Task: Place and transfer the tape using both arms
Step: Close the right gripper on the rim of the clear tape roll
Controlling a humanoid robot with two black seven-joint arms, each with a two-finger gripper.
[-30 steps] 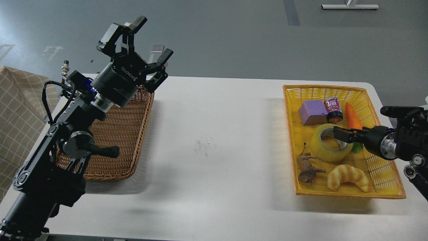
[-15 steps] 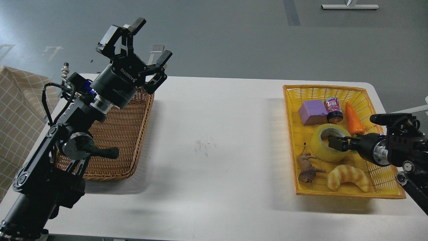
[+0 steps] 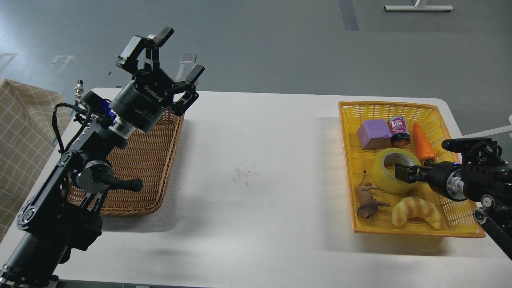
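Observation:
The tape (image 3: 385,173), a yellow translucent roll with a pale core, lies flat in the yellow basket (image 3: 347,168) on the right of the table. My right gripper (image 3: 404,174) reaches in from the right, its dark tip at the roll's right wall by the core. Its two fingers cannot be told apart, so its hold on the tape is unclear. My left gripper (image 3: 182,52) is raised above the far right corner of the brown wicker basket (image 3: 140,168). It is wide open and empty.
The yellow basket also holds a purple block (image 3: 374,134), a small can (image 3: 399,130), a toy carrot (image 3: 423,146), a toy animal (image 3: 368,200) and a yellow croissant toy (image 3: 416,210). A checked cloth (image 3: 20,132) lies at the left. The white table (image 3: 256,168) spans between the baskets.
My right gripper has dropped from over the tape's core to its right wall and drawn back slightly. The tape has barely moved. The left gripper has shifted a little to the left.

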